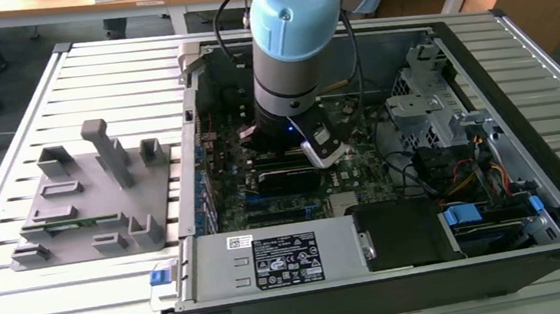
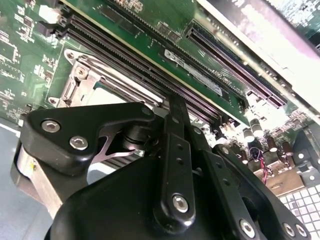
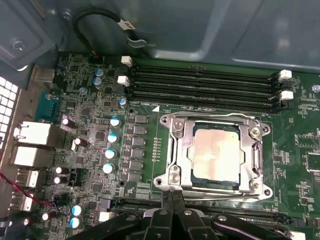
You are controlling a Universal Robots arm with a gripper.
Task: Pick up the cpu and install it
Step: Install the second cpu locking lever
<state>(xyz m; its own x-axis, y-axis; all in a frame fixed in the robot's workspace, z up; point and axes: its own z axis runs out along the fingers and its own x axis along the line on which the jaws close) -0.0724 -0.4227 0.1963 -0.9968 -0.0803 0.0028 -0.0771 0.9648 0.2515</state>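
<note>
The cpu (image 3: 215, 154), a flat square chip with a silvery top, lies inside the metal socket frame (image 3: 172, 150) on the green motherboard. In the first wrist view my gripper (image 3: 173, 197) sits at the socket's edge, just beside the chip, with its black fingertips pressed together and nothing between them. In the second wrist view the gripper (image 2: 176, 110) hangs over the socket frame (image 2: 80, 75), and a pale corner of the cpu (image 2: 107, 92) shows past it. In the exterior view the arm reaches down into the open computer case, with the gripper (image 1: 323, 153) low over the board.
Black memory slots (image 3: 200, 82) run alongside the socket. A grey parts fixture (image 1: 94, 198) holding a green memory stick (image 1: 65, 222) sits on the slatted table at the exterior view's left. The power supply (image 1: 275, 261), drive cage (image 1: 424, 104) and cables crowd the case.
</note>
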